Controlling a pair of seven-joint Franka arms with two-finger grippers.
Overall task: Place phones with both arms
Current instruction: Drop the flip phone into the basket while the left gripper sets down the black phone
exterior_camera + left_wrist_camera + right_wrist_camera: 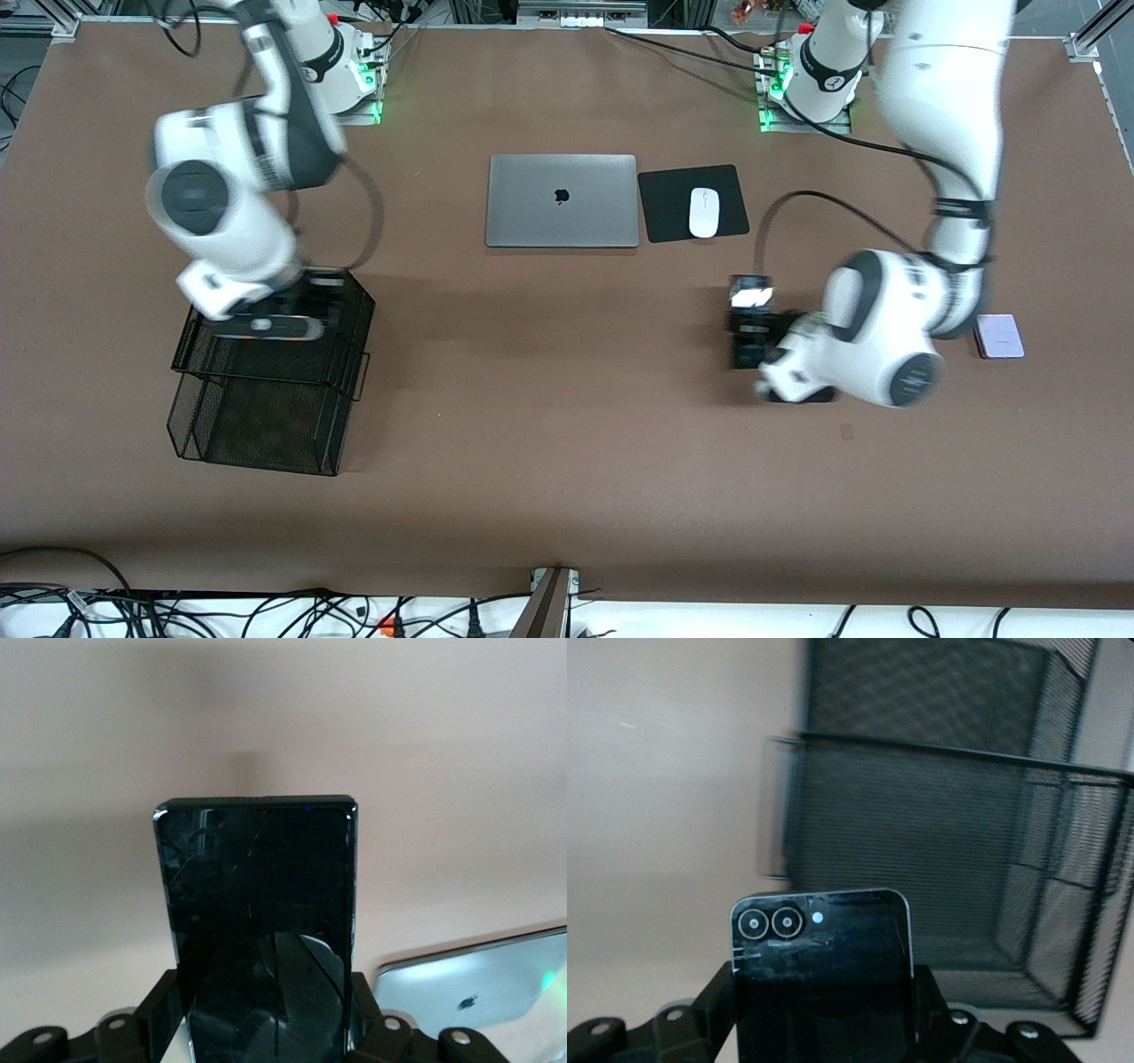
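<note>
**Both arms carry phones above the tabletop**

The right end effector [824, 1014] pinches the black flip phone [822, 970] by its edges, over the upper tier of the black mesh tray [266, 416] at the right arm's end of the tabletop [549, 425]. The left end effector [266, 1010] grips the long black slab phone [259, 904], its glass apparently cracked, over bare tabletop between the mouse pad [664, 204] and the lavender flip phone [999, 337]. That phone lies flat, partly hidden by the left arm. The closed silver laptop [562, 200] sits beside the white mouse [703, 213].
</note>
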